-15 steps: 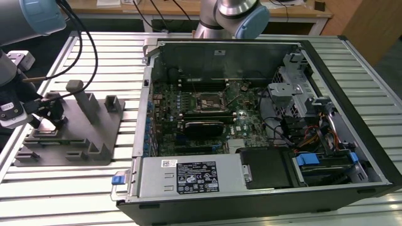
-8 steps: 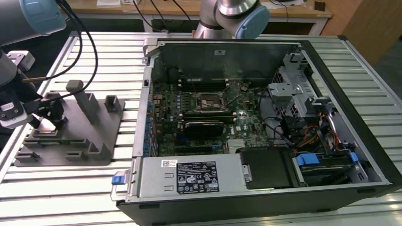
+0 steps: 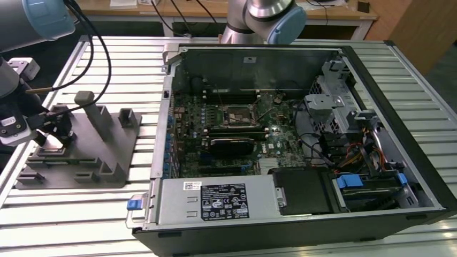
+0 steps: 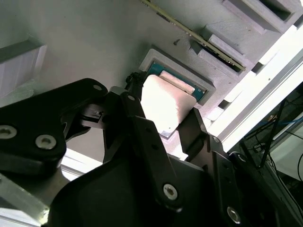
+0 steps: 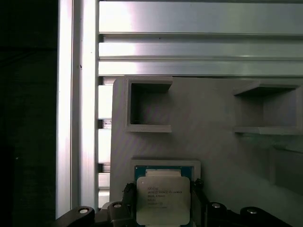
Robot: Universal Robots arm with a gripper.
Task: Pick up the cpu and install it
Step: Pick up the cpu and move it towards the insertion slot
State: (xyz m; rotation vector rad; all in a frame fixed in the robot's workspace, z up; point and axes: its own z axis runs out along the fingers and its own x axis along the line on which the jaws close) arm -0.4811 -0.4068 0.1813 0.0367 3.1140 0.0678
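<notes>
Exterior view
Arm (image 3: 13,101): is reaching down at the exterior view's left, over the slatted metal table (image 3: 78,214).
Gripper (image 3: 53,130): is hanging low over the grey fixture block (image 3: 107,155), at that block's left end.
Computer case (image 3: 410,160): is lying open on the exterior view's right, well apart from the gripper.
Motherboard (image 3: 192,115): is lying flat inside the case, with the black-framed socket (image 3: 237,115) near its middle.

First wrist view
Cpu (image 5: 163,201): is sitting in a shallow framed pocket of the fixture block (image 5: 213,156), silvery top facing up, with a thin green rim showing along its far edge.
Gripper (image 5: 163,204): is straddling the cpu.
Fingers (image 5: 128,197): are pressing in on two opposite edges of the cpu, one dark finger on each side.
Square recess (image 5: 149,106): is lying farther along the block, beyond the cpu.
Table (image 5: 189,47): is showing its bright slats past the block's far edge.

Second wrist view
Cpu (image 4: 165,99): is lying in the same pocket, pale and glaring under the light.
Gripper (image 4: 163,116): is closing around it from both sides.
Fingers (image 4: 142,130): are pinching the cpu between them, their black tips touching its sides.
Fixture block (image 4: 94,42): is spreading out grey behind the chip.
</notes>
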